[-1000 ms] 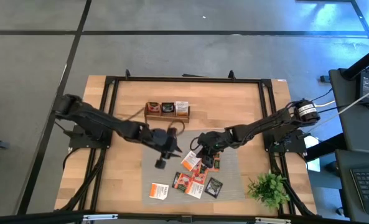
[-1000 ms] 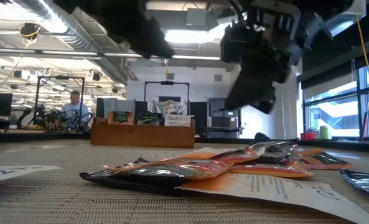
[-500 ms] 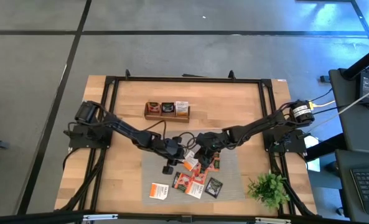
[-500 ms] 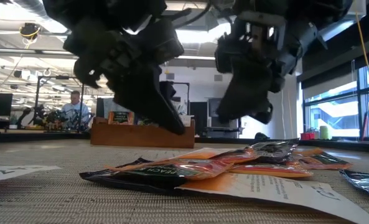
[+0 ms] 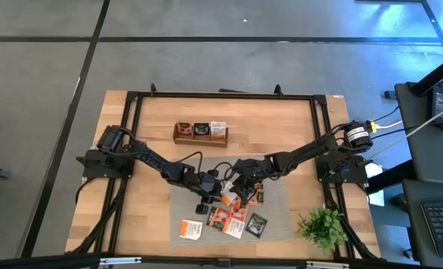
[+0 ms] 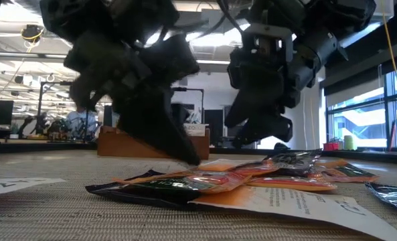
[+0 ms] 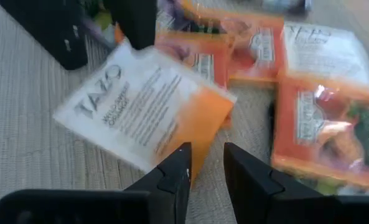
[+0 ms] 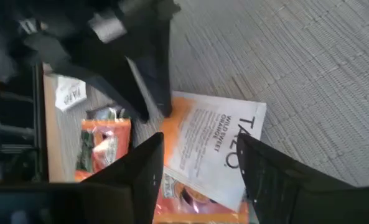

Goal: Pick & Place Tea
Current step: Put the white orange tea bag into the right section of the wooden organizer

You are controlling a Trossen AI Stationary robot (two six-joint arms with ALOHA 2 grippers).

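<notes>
the tea sachets (image 5: 236,213) lie in a loose pile on the grey mat (image 5: 275,196) at the 6 o'clock side of the tabletop (image 5: 154,217). one white sachet (image 5: 191,229) lies apart from the pile, toward 8 o'clock of it.

the left gripper (image 5: 214,190) stands at the pile's 10 o'clock edge. its jaws are parted with nothing between them, tips just over the orange corner of a white-and-orange sachet (image 7: 144,112).

the right gripper (image 5: 236,182) hangs just above the same sachet (image 8: 212,149), close beside the left gripper. its jaws are released and spread wide, and they hold nothing.

the tray (image 5: 200,133) stands at 12 o'clock of the pile, well apart from it, with sachets upright in its compartments. the plant (image 5: 324,224) stands at the tabletop's 4 o'clock corner.
</notes>
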